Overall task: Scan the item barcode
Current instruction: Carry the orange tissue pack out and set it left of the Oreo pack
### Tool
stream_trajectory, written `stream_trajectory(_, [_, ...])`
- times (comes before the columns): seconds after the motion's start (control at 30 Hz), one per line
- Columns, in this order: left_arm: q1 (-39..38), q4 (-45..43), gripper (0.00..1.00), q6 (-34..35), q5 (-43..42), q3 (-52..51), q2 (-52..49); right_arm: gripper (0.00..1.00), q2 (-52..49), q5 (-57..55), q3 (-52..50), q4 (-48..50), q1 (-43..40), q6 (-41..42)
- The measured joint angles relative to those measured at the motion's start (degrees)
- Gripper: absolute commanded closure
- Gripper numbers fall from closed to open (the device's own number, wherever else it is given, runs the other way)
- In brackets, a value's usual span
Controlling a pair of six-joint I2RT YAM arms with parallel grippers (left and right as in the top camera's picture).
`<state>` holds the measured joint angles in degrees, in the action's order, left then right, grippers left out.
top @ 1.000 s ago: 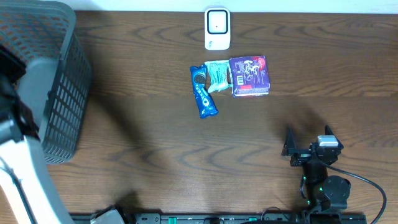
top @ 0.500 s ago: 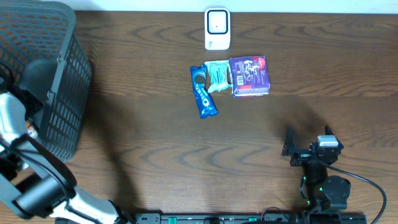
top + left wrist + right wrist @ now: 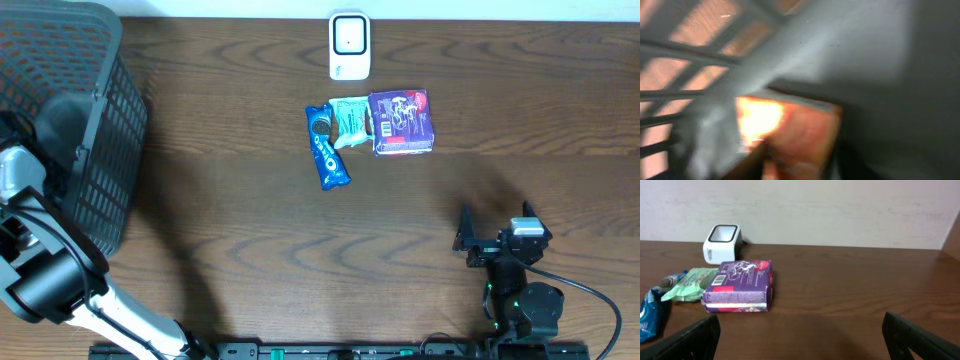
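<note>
Right gripper (image 3: 496,225) sits wide open at lower right, can't tell if the left gripper buried in the basket (image 3: 100,150) at far left has anything, and it could snag that mesh while the snacks (image 3: 400,122) sit just below the scanner (image 3: 349,45), top centre.

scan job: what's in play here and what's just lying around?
In play, probably: scanner; basket; orange item inside it, blurred in the left wrist view.

Lying about, for now: purple box; green packet; blue pack; right gripper, open, holding nothing.
</note>
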<state>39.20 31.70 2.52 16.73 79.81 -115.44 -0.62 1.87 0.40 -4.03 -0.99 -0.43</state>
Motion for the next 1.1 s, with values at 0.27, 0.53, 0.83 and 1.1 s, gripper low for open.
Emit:
stream_trajectory(0.27, [0.33,2.62,0.93,2.75,-1.53,-0.11,2.27,0.01,0.00,0.02,0.00,0.00,0.00,0.00])
stream_trajectory(0.53, [-0.52,-4.50,0.93,8.00,-18.08,-1.25,31.58,0.01,0.00,0.02,0.00,-0.02,0.00,0.00])
stream_trajectory(0.83, [-12.81,-13.90,0.93,17.88,-41.07,-0.96,48.70,0.01,0.00,0.02,0.00,-0.02,0.00,0.00])
stream_trajectory(1.1, [-44.83,-11.76,0.93,17.14,-36.74,-0.96,40.59,0.01,0.00,-0.02,0.00,0.00,0.00,0.00])
